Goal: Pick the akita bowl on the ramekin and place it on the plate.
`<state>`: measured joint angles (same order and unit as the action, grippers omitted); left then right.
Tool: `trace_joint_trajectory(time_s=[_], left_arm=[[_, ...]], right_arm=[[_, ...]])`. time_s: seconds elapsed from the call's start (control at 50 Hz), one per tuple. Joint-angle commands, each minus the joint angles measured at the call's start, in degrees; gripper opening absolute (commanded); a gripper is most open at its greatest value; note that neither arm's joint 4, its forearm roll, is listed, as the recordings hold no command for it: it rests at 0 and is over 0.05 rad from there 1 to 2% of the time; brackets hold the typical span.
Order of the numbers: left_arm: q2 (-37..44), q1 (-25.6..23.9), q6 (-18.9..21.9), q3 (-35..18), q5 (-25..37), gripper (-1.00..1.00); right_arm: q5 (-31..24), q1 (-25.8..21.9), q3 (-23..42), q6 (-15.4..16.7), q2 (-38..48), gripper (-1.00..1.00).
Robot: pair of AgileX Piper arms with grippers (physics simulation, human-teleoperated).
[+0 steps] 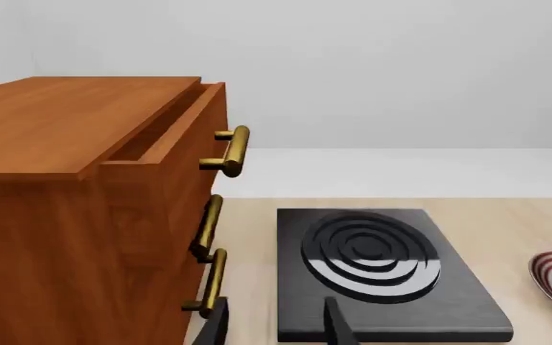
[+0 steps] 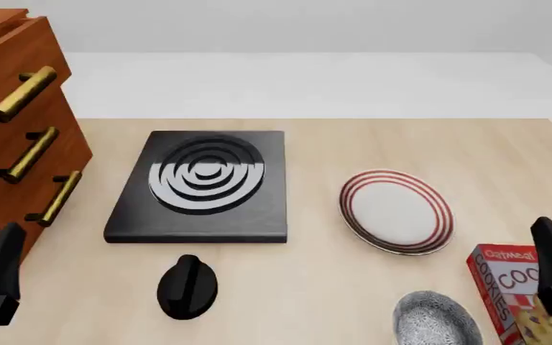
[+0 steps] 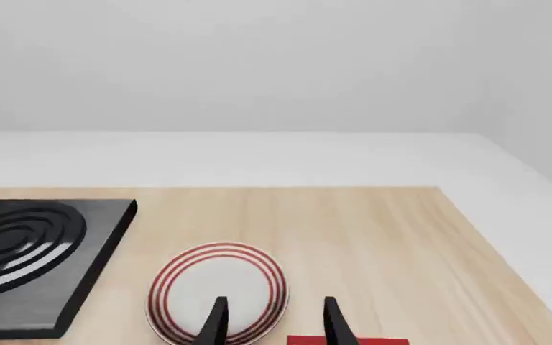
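The right gripper (image 3: 271, 322) hangs released and empty, its two dark fingers parted above the near edge of the plate (image 3: 218, 291), with the red top of a cookie box (image 2: 520, 295) just below it. In the front view this gripper shows only as a dark shape at the right edge, beside the box. The left gripper (image 1: 276, 325) is likewise released, grasping nothing, its fingers spread near the front edge of the black stove (image 1: 382, 269), with the wooden drawer cabinet (image 1: 84, 208) and its brass handles close by. The akita bowl (image 2: 434, 320) sits low on the counter (image 2: 305, 287) at the front, just beside the cookie box and near the plate, which lies bare a little further back. The ramekin is not visible; it may be hidden beneath the bowl, but that cannot be told. A black knob-like piece (image 2: 187, 286) lies in front of the stove. By my judgement the task has hardly begun: the bowl is ungrasped, the plate holds nothing, and approach, grasp, lift and placement all remain.
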<state>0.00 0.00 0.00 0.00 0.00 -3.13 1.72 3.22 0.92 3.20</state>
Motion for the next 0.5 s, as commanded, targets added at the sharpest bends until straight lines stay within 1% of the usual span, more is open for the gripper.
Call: trace_joint_trajectory(time_s=[0.02,0.04,0.06,0.08,0.14,0.18,0.22,0.24,0.26,0.3,0.34,0.36,0.38,0.4,0.44,0.46,0.5], left_arm=[[0.0,0.0,0.0,0.0,0.0,1.0],[0.0,0.0,0.0,0.0,0.0,1.0],[0.0,0.0,0.0,0.0,0.0,1.0],[0.0,0.0,0.0,0.0,0.0,1.0],[0.0,0.0,0.0,0.0,0.0,1.0],[0.0,0.0,0.0,0.0,0.0,1.0],[0.0,0.0,0.0,0.0,0.0,1.0],[0.0,0.0,0.0,0.0,0.0,1.0],[0.0,0.0,0.0,0.0,0.0,1.0],[0.0,0.0,0.0,0.0,0.0,1.0],[0.0,0.0,0.0,0.0,0.0,1.0],[0.0,0.0,0.0,0.0,0.0,1.0],[0.0,0.0,0.0,0.0,0.0,1.0],[0.0,0.0,0.0,0.0,0.0,1.0],[0.0,0.0,0.0,0.0,0.0,1.0],[0.0,0.0,0.0,0.0,0.0,1.0],[0.0,0.0,0.0,0.0,0.0,1.0]], right_arm=[[2.3,-2.2,-2.4,-0.1,-3.0,1.0],[2.1,-2.3,-2.3,-0.1,-3.0,1.0],[0.4,-3.1,-0.9,0.6,-2.6,1.0],[-0.1,-3.2,-0.6,0.7,-2.6,1.0],[-2.3,-3.6,1.7,0.2,-3.0,1.0],[-3.0,-3.8,2.4,0.1,-3.0,1.0],[-2.6,-2.8,3.2,0.9,-3.1,1.0],[-3.3,-2.8,3.6,0.5,-3.1,1.0],[-4.2,-2.3,4.4,-1.0,-3.0,1.0],[-5.2,-2.3,5.6,-1.1,-3.1,1.0],[-6.6,-2.2,7.1,-2.2,-3.0,1.0],[-8.0,-2.4,8.8,-2.2,-3.1,1.0],[-8.0,-2.4,8.8,-2.2,-3.1,1.0],[-12.7,-3.5,11.2,-1.6,-1.6,1.0],[-13.2,-4.0,11.7,-1.0,-0.9,1.0],[-13.0,-4.8,11.8,0.1,0.3,1.0],[-12.7,-5.5,11.8,0.5,1.2,1.0]])
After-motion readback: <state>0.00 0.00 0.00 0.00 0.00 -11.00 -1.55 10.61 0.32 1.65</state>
